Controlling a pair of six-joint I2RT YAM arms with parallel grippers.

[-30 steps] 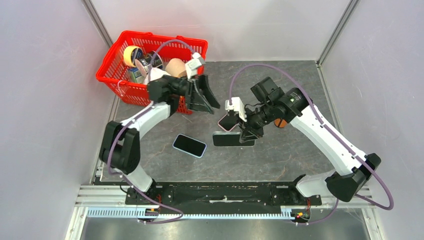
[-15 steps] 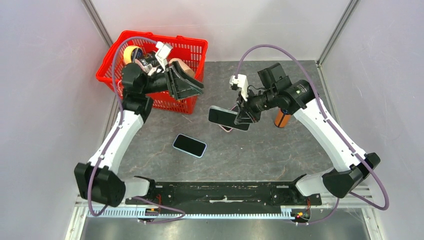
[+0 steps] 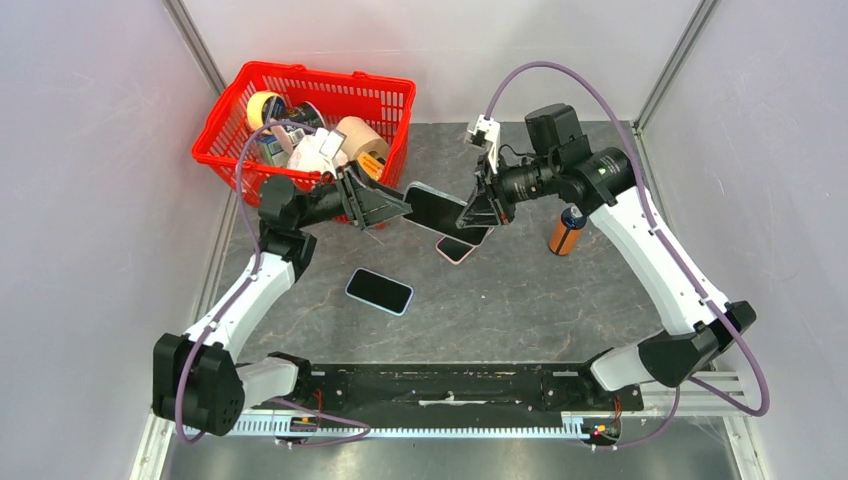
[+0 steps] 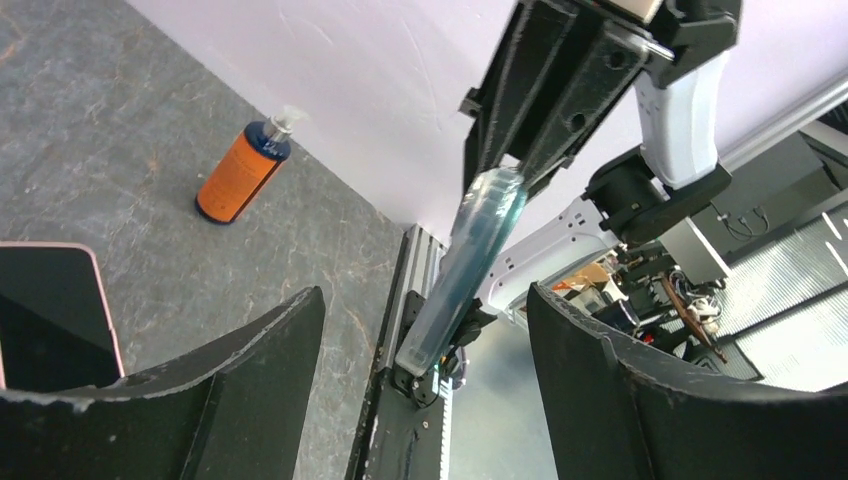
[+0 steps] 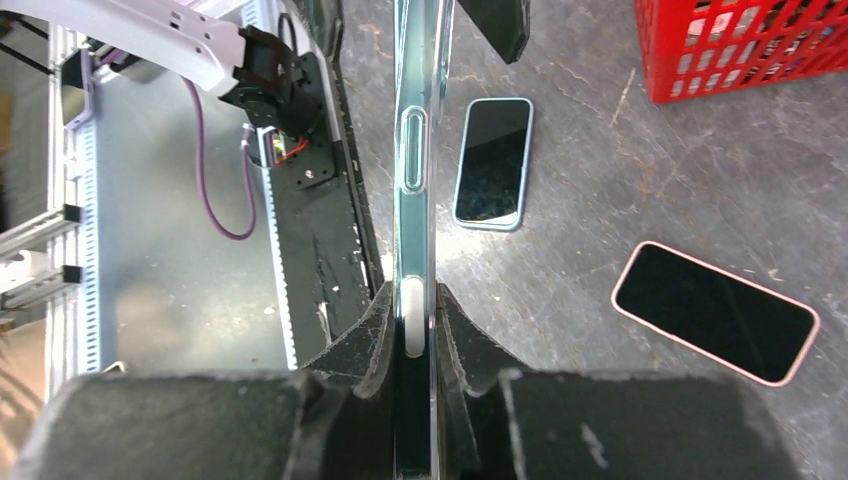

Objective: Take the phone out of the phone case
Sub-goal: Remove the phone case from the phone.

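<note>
My right gripper (image 3: 478,212) is shut on one end of a dark phone in a clear case (image 3: 438,211) and holds it in the air over the middle of the table. In the right wrist view the cased phone (image 5: 414,150) shows edge-on, pinched between my fingers (image 5: 365,335). My left gripper (image 3: 398,206) is open at the phone's free end. In the left wrist view the cased phone (image 4: 468,265) hangs edge-on between my spread fingers (image 4: 250,370), touching neither.
A pink-cased phone (image 3: 456,249) lies on the table under the held one, and a blue-cased phone (image 3: 380,291) lies nearer. An orange bottle (image 3: 565,232) stands to the right. A red basket (image 3: 385,95) of items sits at the back left.
My right gripper lifted the cased phone and carried it up and toward the back of the table. My left arm turned its open gripper toward the phone's free end.
</note>
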